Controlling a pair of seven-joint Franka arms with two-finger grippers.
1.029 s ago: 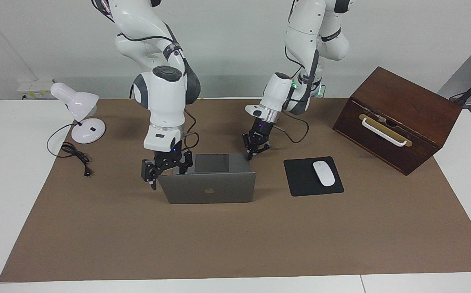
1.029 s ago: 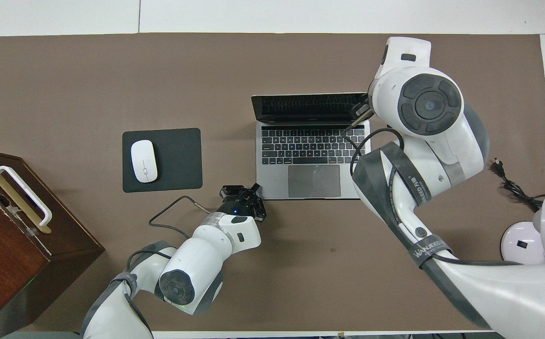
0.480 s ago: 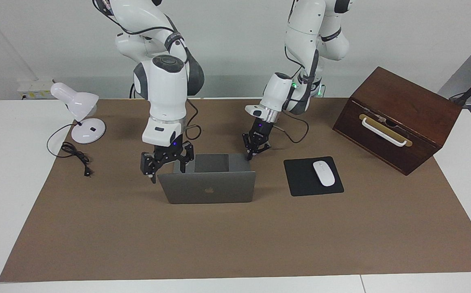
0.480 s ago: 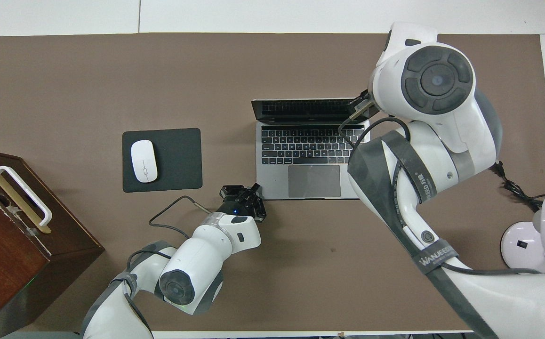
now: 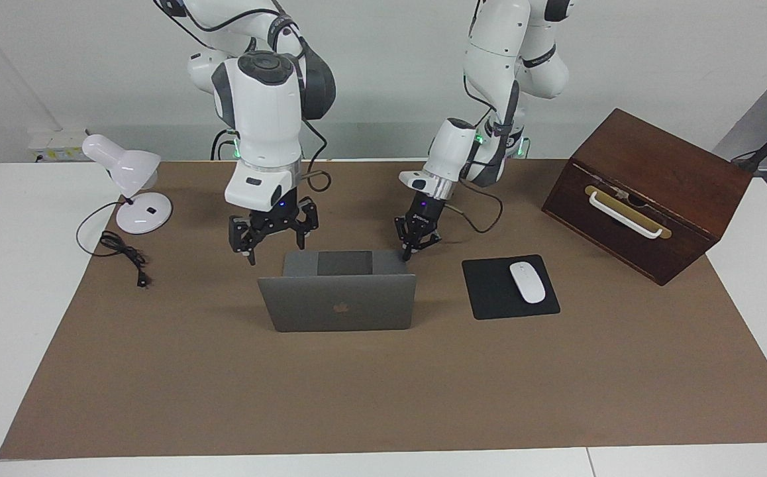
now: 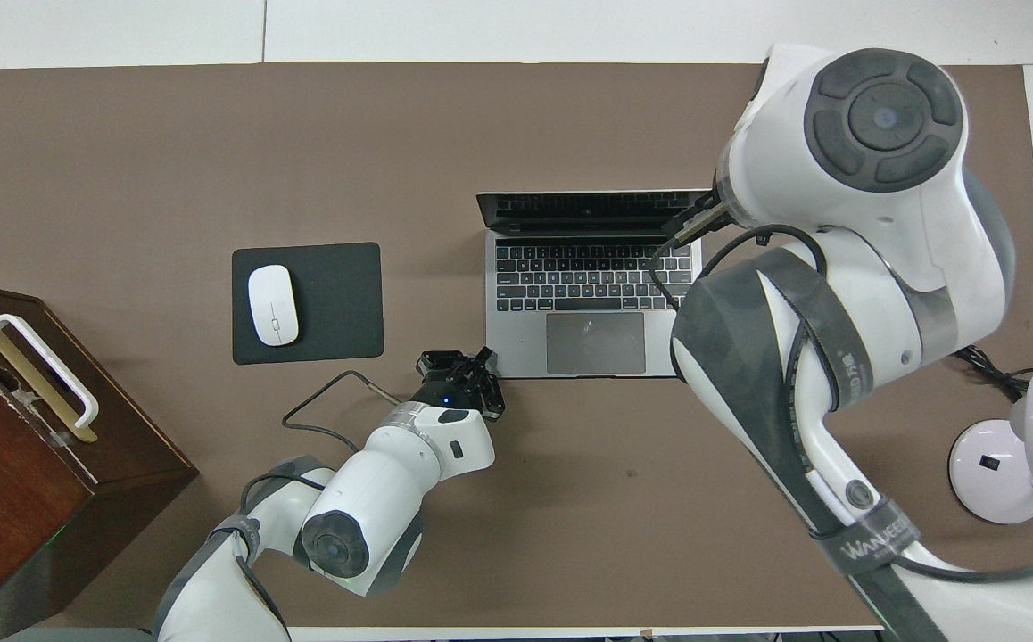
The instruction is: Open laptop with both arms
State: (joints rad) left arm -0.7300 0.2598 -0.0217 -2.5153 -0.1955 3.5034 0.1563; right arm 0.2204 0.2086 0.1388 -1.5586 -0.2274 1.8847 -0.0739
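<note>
Laptop (image 5: 338, 301) stands open; left jaws (image 5: 409, 250) press its base corner.

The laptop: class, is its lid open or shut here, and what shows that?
Open. The laptop shows its keyboard and trackpad from overhead, and in the facing view its lid stands up off the base with the logo facing the camera.

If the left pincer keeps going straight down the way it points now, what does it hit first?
Most likely the laptop: the left pincer, shut, points down at the base's corner nearest the robots, toward the left arm's end. Whether it already touches that corner I cannot tell.
</note>
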